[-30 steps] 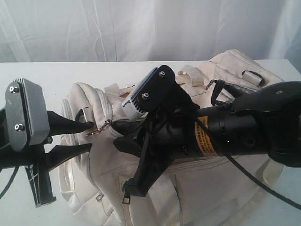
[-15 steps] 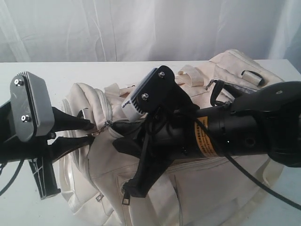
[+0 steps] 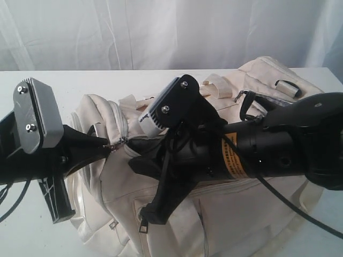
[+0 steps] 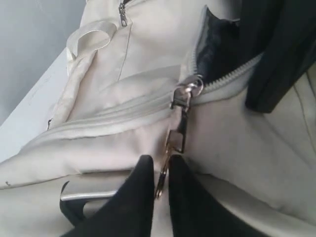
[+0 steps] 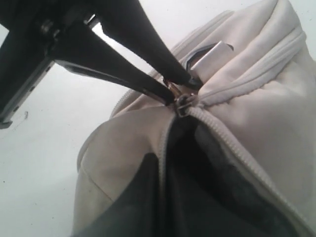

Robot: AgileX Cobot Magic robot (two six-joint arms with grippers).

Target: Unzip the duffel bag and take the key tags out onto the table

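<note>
Left gripper (image 4: 160, 170) pinches its black tips on the metal zipper pull (image 4: 178, 129) at the left end of the duffel bag (image 3: 252, 214). The bag lies lengthwise across the table (image 3: 53, 85), left to right in the exterior view. Its fabric is cream, and its grey zipper (image 5: 232, 148) is partly open, dark inside. Right gripper (image 3: 138, 154) sits closed at that opening.

White curtain (image 3: 161, 32), pleated in soft vertical folds, spans the whole bkgd, well behind & above the left fingers (image 3: 86, 142). Fabric semi-sheer, brightest at ctr, shading blue-grey at the end farthest from them. Its lower edge runs level, higher than them in ext. view.
</note>
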